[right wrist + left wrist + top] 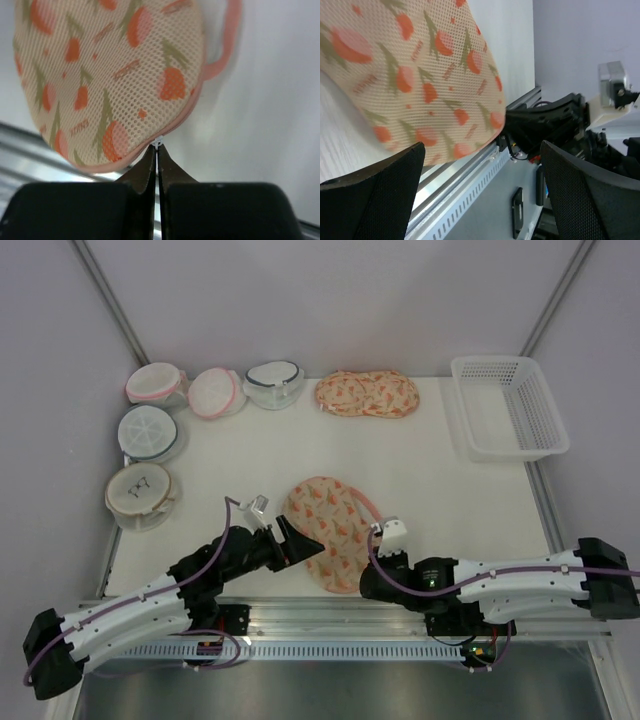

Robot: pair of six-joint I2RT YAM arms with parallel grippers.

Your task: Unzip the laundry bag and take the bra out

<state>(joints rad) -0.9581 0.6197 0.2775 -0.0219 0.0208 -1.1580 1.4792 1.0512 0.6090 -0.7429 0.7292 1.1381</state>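
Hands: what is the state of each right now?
Left hand: open, holding nothing.
Right hand: closed on a small white tab at the rim of the laundry bag.

We see the laundry bag (325, 530) peach with orange flowers, green stems and pink trim, and the table (440, 480) white.

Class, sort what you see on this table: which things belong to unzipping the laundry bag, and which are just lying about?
In the job: laundry bag near the arms; right gripper, shut on its rim; left gripper, open beside it. Bra not visible.
Lying about: twin printed case at the back; round mesh bags, left; white basket, right.
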